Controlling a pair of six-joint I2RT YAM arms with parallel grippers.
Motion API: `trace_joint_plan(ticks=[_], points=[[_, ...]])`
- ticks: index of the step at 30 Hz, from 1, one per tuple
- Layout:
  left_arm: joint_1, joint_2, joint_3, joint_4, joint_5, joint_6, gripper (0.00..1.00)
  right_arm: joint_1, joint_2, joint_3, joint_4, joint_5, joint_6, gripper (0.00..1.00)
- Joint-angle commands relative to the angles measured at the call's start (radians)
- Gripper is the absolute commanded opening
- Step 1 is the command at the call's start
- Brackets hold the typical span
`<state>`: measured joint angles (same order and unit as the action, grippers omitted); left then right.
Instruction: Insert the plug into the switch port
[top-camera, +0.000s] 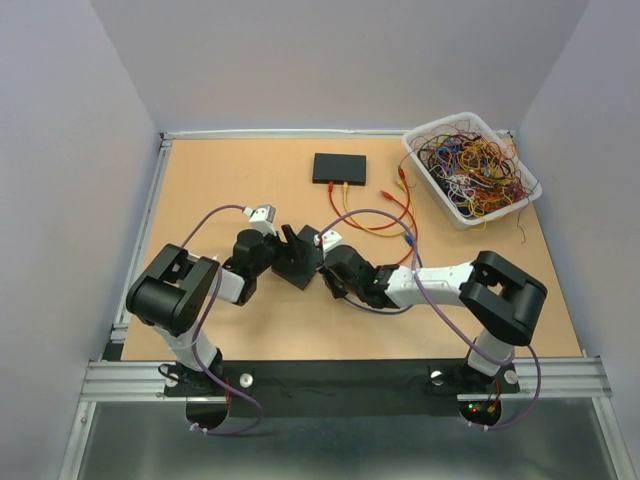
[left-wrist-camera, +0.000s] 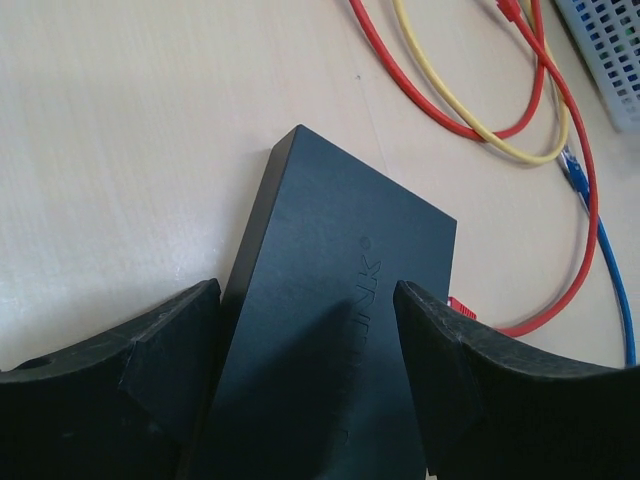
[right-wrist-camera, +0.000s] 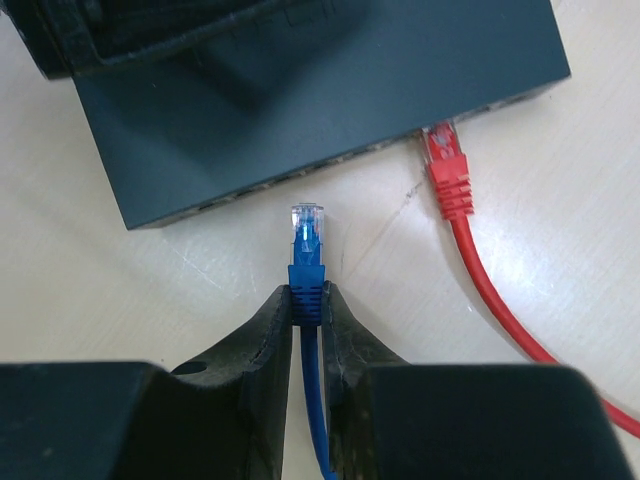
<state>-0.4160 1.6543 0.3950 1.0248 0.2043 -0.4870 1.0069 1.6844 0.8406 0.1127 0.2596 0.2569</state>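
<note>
Fingers (left-wrist-camera: 120, 385) on the left gripper (left-wrist-camera: 305, 292) are spread wide, one on each long side of the switch (left-wrist-camera: 340, 250). The black case fills the whole gap between them, so it looks clamped rather than just straddled. The switch sits on the table (top-camera: 230, 180) around the middle, a bit toward the near edge. It's turned at an angle to the table's edges.

The right gripper (right-wrist-camera: 307, 298) comes in from the other side. Its fingers (right-wrist-camera: 262, 345) are pinched down narrow on the blue boot right behind the plug (right-wrist-camera: 306, 225). The clear tip of the plug sticks out past the fingertips and points at the port side of the switch. It's not in yet, there's a small strip of bare table between the tip and the ports. The blue cable (right-wrist-camera: 312, 400) runs back between the fingers.

Just beside it, a red cable (right-wrist-camera: 452, 185) is already seated in a port near that end of the switch, and it trails off across the table. A yellow cable (left-wrist-camera: 450, 110) loops with it farther back.

Near the far edge there's a second black box (top-camera: 340, 167) with cables going into it. A white bin (top-camera: 425, 170) stuffed with tangled cables sits in the far right corner.
</note>
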Motion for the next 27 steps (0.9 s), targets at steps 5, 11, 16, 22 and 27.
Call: trace_joint_plan(ticks=[5,11,16,22,27], points=[[0.000,0.027,-0.004,0.078,0.067,0.013,0.80,-0.005,0.058,0.081,0.022,-0.016,-0.018,0.00],[0.000,0.038,-0.004,0.090,0.079,0.014,0.80,-0.005,0.075,0.097,0.022,-0.014,-0.021,0.01],[0.000,0.047,-0.005,0.101,0.087,0.014,0.80,-0.005,0.078,0.101,0.022,-0.010,-0.021,0.01],[0.000,0.056,-0.008,0.113,0.095,0.014,0.79,-0.005,0.069,0.117,0.019,-0.008,-0.025,0.01],[0.000,0.071,-0.004,0.116,0.095,0.013,0.79,-0.004,0.052,0.129,0.005,-0.008,-0.028,0.00]])
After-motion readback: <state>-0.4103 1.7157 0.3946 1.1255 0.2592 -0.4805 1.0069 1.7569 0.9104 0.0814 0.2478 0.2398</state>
